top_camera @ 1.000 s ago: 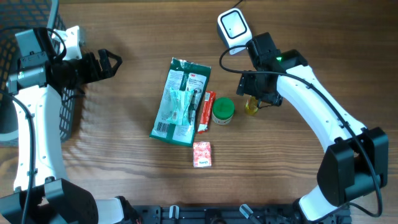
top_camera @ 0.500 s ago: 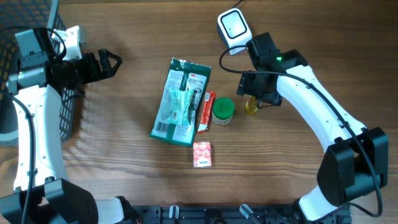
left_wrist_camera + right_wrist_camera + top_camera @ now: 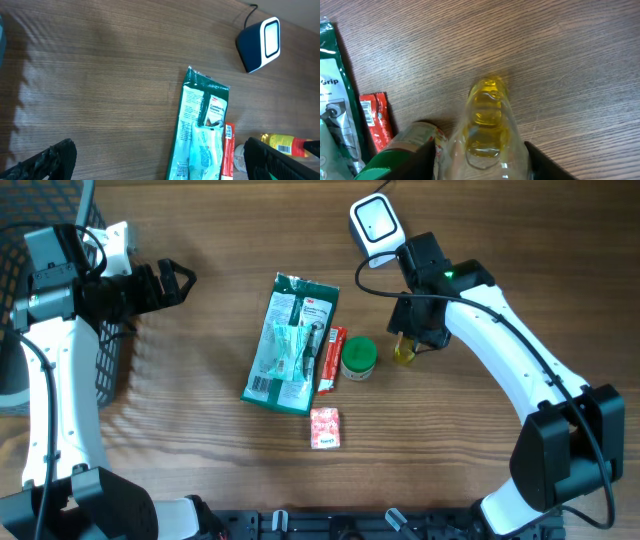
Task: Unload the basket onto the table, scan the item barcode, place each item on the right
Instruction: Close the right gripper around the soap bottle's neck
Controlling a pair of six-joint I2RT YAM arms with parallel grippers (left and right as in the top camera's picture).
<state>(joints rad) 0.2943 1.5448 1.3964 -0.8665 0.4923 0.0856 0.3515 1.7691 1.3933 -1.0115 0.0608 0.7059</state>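
The bottle (image 3: 403, 352) is being closed in on from both flanks by the right gripper (image 3: 480, 161), whose fingers are not yet pressed against it, and it is lying on the wooden table (image 3: 200, 450) with its long axis running along the fingers. At the far left a basket (image 3: 108, 365) is being overhung by the left gripper (image 3: 178, 283), which is being held wide apart with nothing in it, well away. A packet (image 3: 292, 342), a red stick (image 3: 333, 360) and a jar (image 3: 358, 357) are being left beside the bottle. The scanner (image 3: 375, 222) is being faced from near by: it lies beyond the bottle, nearer the right arm, with bare wood between.
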